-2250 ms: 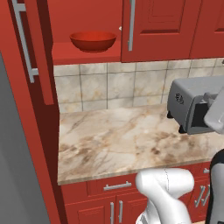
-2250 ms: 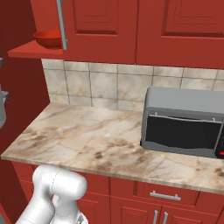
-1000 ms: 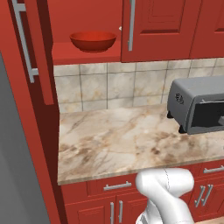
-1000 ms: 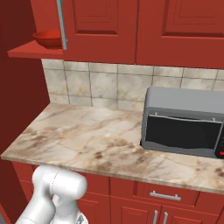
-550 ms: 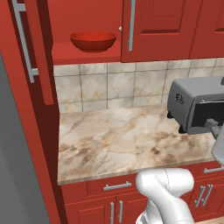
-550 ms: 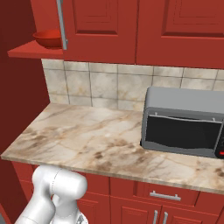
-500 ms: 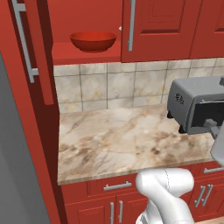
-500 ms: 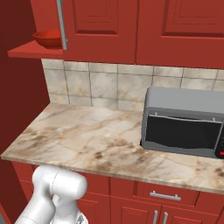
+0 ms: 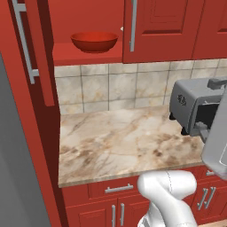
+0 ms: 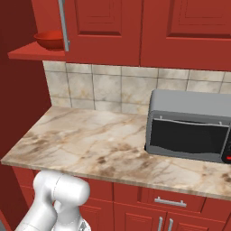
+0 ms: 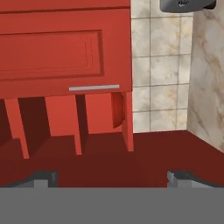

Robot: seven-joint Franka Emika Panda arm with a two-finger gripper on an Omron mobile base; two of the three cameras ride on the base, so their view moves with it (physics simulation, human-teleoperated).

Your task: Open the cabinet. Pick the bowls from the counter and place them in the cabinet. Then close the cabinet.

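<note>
On cabinet (image 9: 164, 26) shelf: red bowl (image 9: 94, 41), half hidden by door in right base view; gripper (image 11: 112, 177) spread, empty.

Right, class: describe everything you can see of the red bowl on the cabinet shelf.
The red bowl is round, wide and glossy, with a brighter inside and a narrower base. It stands upright on the red shelf of the wall cabinet, whose left door is swung open. From the right it shows partly behind the closed door's silver handle. In the hand view it appears edge-on beside that door. Nothing but the shelf touches it.
</note>
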